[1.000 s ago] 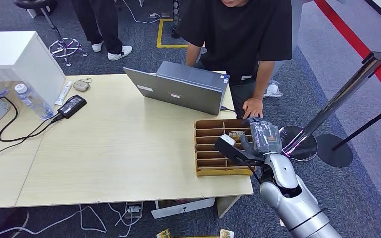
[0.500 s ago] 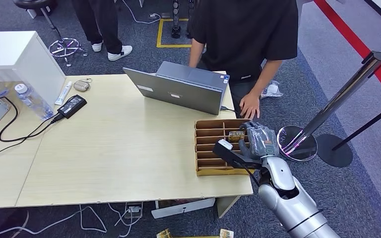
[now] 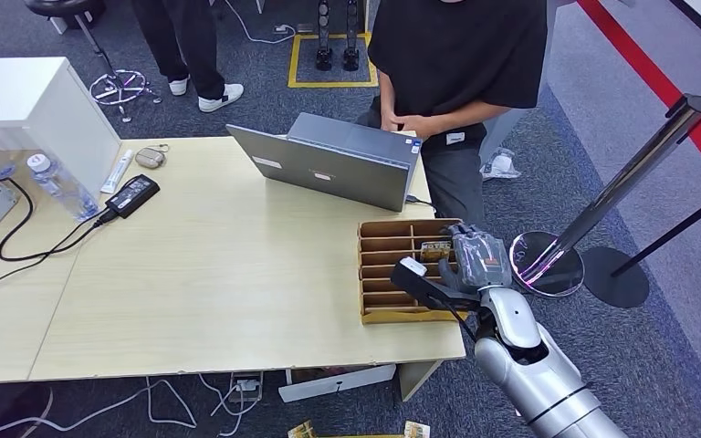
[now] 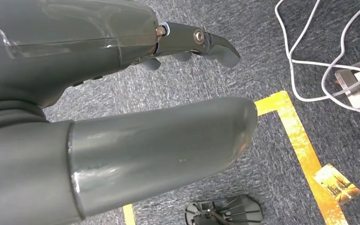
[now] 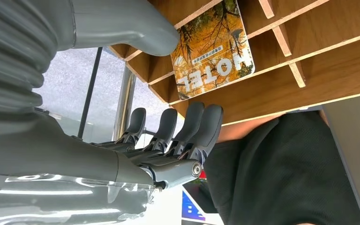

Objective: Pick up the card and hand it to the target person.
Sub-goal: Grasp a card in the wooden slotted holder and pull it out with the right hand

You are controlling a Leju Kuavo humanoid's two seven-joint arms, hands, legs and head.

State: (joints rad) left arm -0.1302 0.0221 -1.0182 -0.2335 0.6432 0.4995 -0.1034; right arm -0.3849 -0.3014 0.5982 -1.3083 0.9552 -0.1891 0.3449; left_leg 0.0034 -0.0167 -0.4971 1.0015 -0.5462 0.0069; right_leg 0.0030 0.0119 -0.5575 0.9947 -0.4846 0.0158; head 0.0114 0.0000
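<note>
The card [image 3: 435, 246], orange with an autumn picture and the word HOTEL, stands in a slot of the wooden slotted tray [image 3: 392, 316] at the table's right front corner. My right hand [image 3: 480, 259] hovers over the tray's right end, just beside the card, with fingers apart and nothing in them. In the right wrist view the card [image 5: 213, 51] sits just beyond my thumb and fingers [image 5: 183, 126], apart from both. The person in a black shirt [image 3: 461, 46] sits behind the table with both hands together at their lap. My left hand [image 4: 122, 154] hangs over the carpet, holding nothing.
A grey laptop [image 3: 329, 169] stands half open behind the tray. A power adapter [image 3: 132, 194], cable, water bottle [image 3: 59, 187] and white box [image 3: 27, 100] are at the far left. A stanchion [image 3: 621, 182] leans right of the table. Another person's legs [image 3: 187, 46] are at the back.
The person has lifted their hand off their knee beside the tray, straightened up and drawn both hands to their lap. My right hand has sunk slightly beside the card.
</note>
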